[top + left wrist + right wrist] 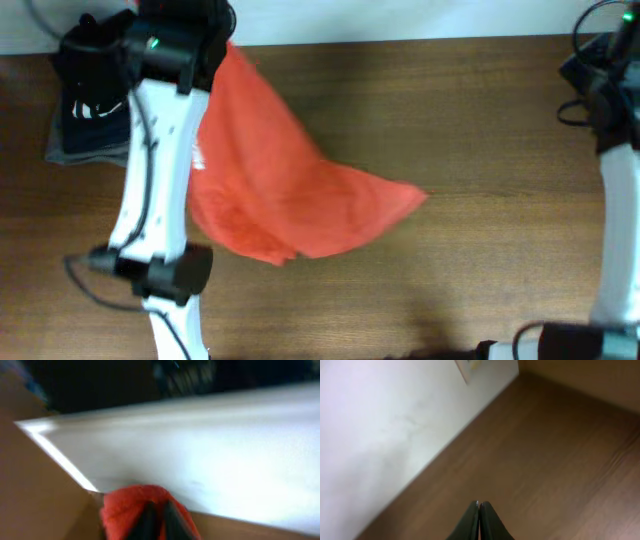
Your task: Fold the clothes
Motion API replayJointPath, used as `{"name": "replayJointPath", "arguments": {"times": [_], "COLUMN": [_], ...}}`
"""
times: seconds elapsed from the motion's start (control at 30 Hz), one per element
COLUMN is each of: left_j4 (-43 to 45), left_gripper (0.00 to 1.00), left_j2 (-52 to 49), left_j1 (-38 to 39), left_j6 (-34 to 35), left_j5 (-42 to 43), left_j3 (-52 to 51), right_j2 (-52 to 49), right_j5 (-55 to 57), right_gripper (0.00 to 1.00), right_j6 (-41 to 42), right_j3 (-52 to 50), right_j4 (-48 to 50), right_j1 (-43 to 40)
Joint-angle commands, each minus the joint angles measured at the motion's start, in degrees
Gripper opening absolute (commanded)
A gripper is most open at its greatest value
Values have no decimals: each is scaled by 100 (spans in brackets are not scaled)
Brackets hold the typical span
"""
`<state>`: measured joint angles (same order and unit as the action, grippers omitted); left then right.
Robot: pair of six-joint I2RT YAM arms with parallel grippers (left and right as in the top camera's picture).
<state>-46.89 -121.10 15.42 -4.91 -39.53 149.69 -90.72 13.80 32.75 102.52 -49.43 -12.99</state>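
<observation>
The left gripper (159, 507), closest to its wrist lens, pinches a bunched fold of the orange-red T-shirt (280, 195). Its dark fingers (146, 522) are nearly together, with cloth crowding both sides and a strip caught between them. From that pinch, raised near the table's far edge, the shirt falls away beneath the gripper and fans out over the wooden table (480, 110) toward the middle, crumpled, one tip lying furthest from the grip. A stack of dark folded garments (85, 115) sits just beside the left arm (150, 190), on the side of the gripper away from the shirt. The right gripper (479, 507) hangs well apart from the cloth, fingers pressed together on nothing, bare wood beneath it. The work appears to be at the lifting and shaking-out stage, with no fold made. Doing it well likely means keeping the pinch firm, bringing the right gripper to a matching hem or shoulder, drawing the two apart until the shirt lies flat, and steering clear of the dark stack.
</observation>
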Motion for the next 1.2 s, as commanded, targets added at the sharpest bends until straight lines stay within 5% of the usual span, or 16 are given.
{"name": "replayJointPath", "arguments": {"times": [0.0,0.17,0.23,0.53,0.67,0.77,0.93,1.17], "left_j4": [46,-267,-621,-3353,-4365,-4957,-4983,-4983], "left_gripper": [47,99,99,99,99,95,94,94], "left_j2": [-337,-621,-619,-575,-575,-575,-531,-476], "left_j1": [-173,-153,-81,-20,-17,-20,-87,-76], "left_j6": [31,31,144,2299,2437,2544,2872,3340], "left_j5": [1158,1493,1491,1609,2638,2671,3849,2765], "left_j3": [20,20,20,26,26,24,-225,-544], "right_j2": [-162,-162,-157,-160,-160,-160,-160,-234], "right_j5": [-7,-39,-122,-1473,-1764,-1884,-2074,-2070], "right_gripper": [20,64,75,87,98,99,99,99], "right_j6": [-122,-407,-479,-1005,-1005,-1003,-1001,-1003], "right_j3": [68,68,68,66,66,61,-24,-133], "right_j4": [11,-83,-221,-833,-1137,-1220,-1325,-1364], "right_j1": [-15,-15,-15,-15,-15,-15,-15,-15]}}
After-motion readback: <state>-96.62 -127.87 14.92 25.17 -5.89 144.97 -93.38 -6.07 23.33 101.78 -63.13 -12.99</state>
